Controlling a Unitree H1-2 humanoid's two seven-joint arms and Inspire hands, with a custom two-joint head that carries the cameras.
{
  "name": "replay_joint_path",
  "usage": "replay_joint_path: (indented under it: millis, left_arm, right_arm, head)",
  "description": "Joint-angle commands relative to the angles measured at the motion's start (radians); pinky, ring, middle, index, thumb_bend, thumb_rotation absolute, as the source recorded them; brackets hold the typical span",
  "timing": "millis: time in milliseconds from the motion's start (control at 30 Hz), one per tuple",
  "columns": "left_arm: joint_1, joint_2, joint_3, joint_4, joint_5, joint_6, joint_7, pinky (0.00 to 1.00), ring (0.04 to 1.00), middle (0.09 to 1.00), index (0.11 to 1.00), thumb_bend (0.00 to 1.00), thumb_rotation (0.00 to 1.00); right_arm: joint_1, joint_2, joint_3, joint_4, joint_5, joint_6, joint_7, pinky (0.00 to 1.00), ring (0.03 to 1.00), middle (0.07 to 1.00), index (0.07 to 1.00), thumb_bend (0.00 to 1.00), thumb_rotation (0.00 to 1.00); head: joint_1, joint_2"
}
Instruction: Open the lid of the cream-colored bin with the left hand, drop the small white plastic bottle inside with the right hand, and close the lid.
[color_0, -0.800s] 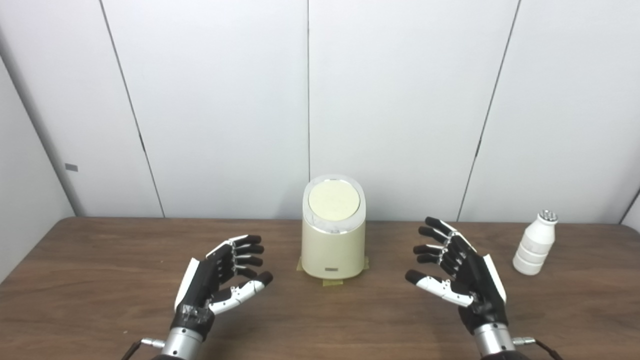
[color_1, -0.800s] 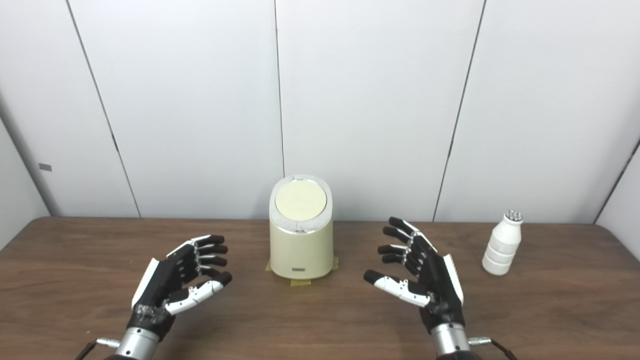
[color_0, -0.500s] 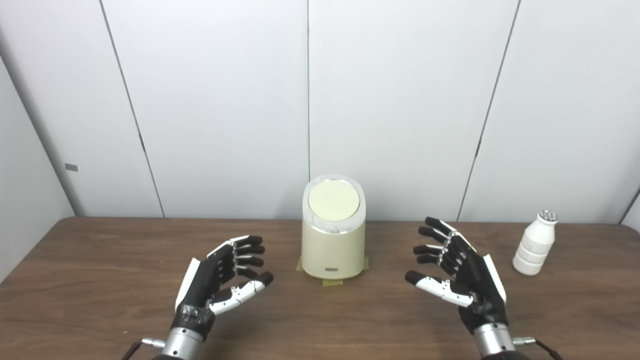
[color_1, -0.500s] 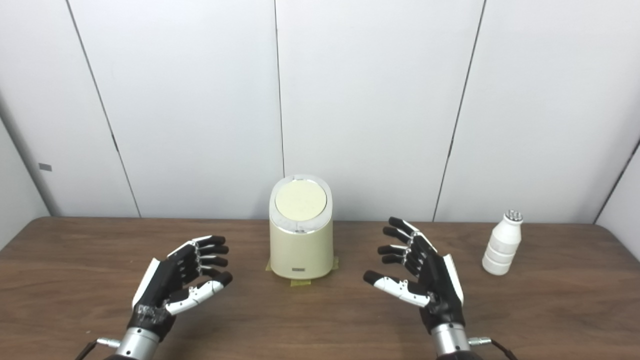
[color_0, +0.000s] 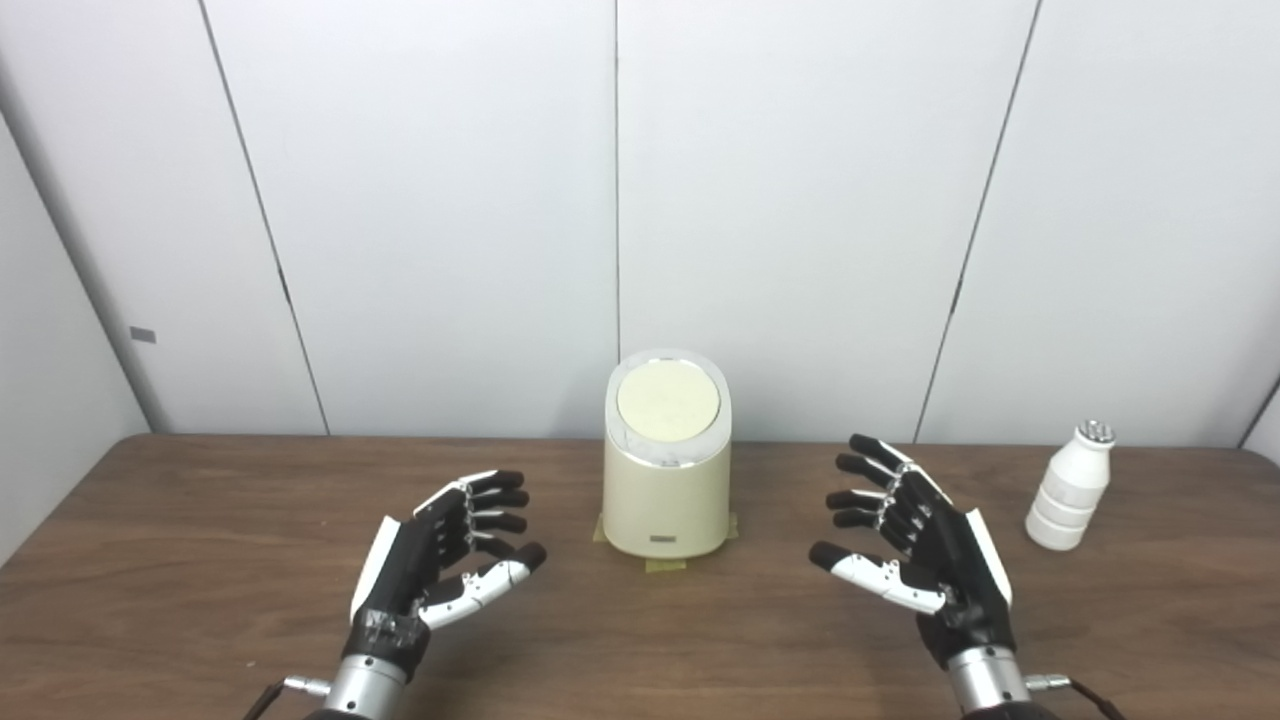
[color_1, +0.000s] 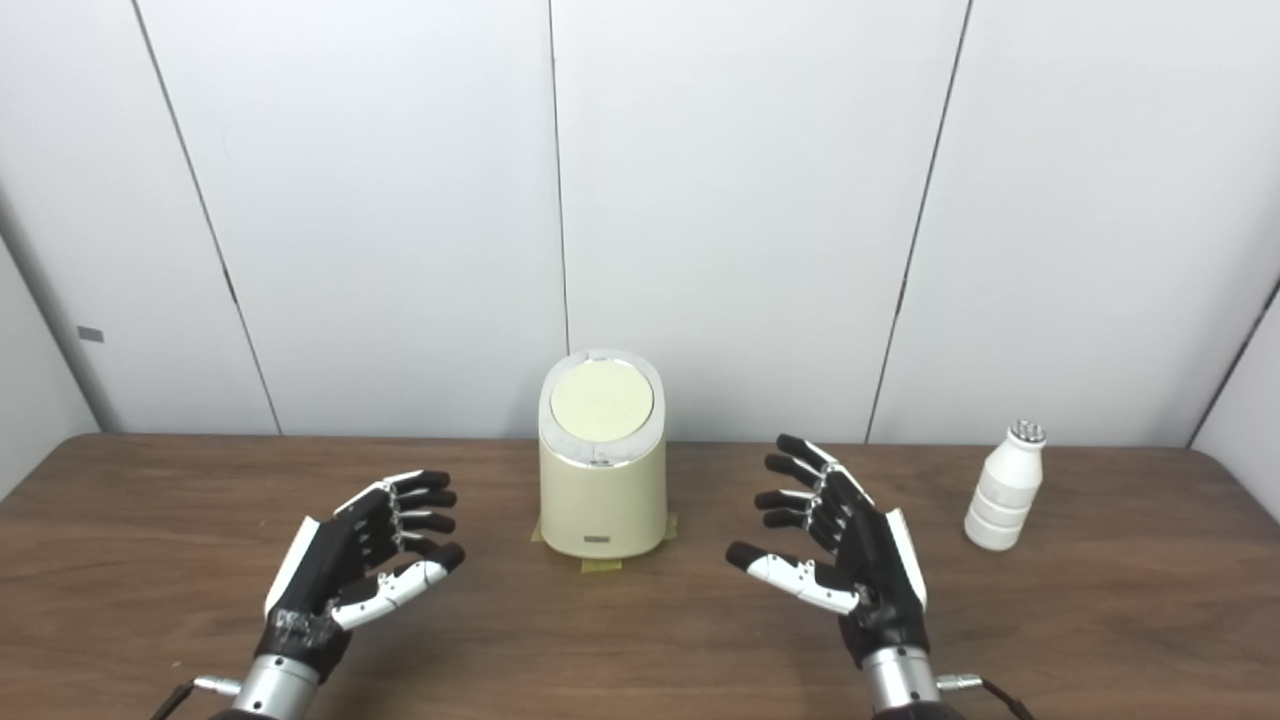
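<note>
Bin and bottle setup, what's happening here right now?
Nothing is being handled yet. The cream-colored bin stands on the table with its lid closed. The small white bottle stands upright, far right. The left robot hand and right robot hand hover open on either side of the bin, touching neither.

Cream-colored bin (color_0: 666, 490): squat, rounded, upright, near table's (color_0: 200, 560) far edge, about midway along it. Lid (color_0: 668, 402): pale round disc in lighter rim, shut, tilted toward viewer. Small dark label low on front. Yellowish tape tabs showing at base.

Small white plastic bottle (color_0: 1068, 488): ribbed body, narrower neck, silvery cap, upright, near far right corner, well apart from bin.
</note>
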Motion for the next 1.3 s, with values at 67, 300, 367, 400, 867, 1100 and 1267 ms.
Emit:
replay_joint_path:
  millis: [67, 300, 367, 400, 867, 1100, 1267]
  left_arm:
    - [-0.045, -0.028, 0.005, -0.036, 0.001, -0.001, 0.038, 0.61, 0.773, 0.835, 0.852, 0.73, 0.29]
    - [-0.122, -0.043, 0.002, -0.096, 0.067, 0.086, 0.085, 0.90, 0.929, 0.946, 0.970, 0.79, 0.40]
    - [-0.162, -0.031, -0.004, -0.095, 0.076, 0.101, 0.079, 0.94, 0.970, 0.972, 0.988, 0.81, 0.42]
    - [-0.185, -0.025, -0.007, -0.093, 0.076, 0.110, 0.072, 0.95, 0.985, 0.986, 0.994, 0.81, 0.42]
    - [-0.441, -0.022, -0.058, 0.040, 0.168, 0.258, 0.100, 1.00, 1.000, 1.000, 1.000, 0.91, 0.34]
    - [-0.531, -0.013, -0.116, 0.181, 0.267, 0.220, 0.144, 1.00, 1.000, 1.000, 1.000, 0.92, 0.35]
    - [-0.570, -0.010, -0.145, 0.269, 0.279, 0.168, 0.138, 1.00, 1.000, 1.000, 1.000, 0.94, 0.31]
  right_arm:
    - [-0.041, -0.004, 0.000, -0.005, -0.006, -0.042, -0.005, 0.59, 0.629, 0.765, 0.789, 0.81, 0.17]
    - [-0.049, -0.011, -0.005, 0.032, 0.001, -0.069, 0.001, 0.58, 0.638, 0.772, 0.792, 0.82, 0.19]
    - [-0.050, -0.012, -0.005, 0.037, 0.003, -0.073, 0.002, 0.60, 0.642, 0.773, 0.793, 0.81, 0.19]
    - [-0.050, -0.010, -0.005, 0.037, 0.010, -0.073, 0.004, 0.60, 0.643, 0.773, 0.792, 0.81, 0.18]
    - [-0.042, -0.008, -0.003, 0.021, 0.013, -0.060, 0.003, 0.62, 0.651, 0.773, 0.794, 0.81, 0.21]
    - [-0.038, -0.001, -0.001, 0.006, 0.008, -0.052, -0.002, 0.60, 0.642, 0.769, 0.791, 0.82, 0.22]
    - [-0.038, 0.006, 0.001, -0.001, 0.000, -0.049, -0.009, 0.60, 0.642, 0.767, 0.787, 0.81, 0.21]
  head:
    - [0.005, -0.008]
    - [0.013, -0.017]
    - [0.014, -0.019]
    - [0.014, -0.019]
    - [0.008, -0.015]
    - [-0.003, -0.012]
    - [-0.010, -0.010]
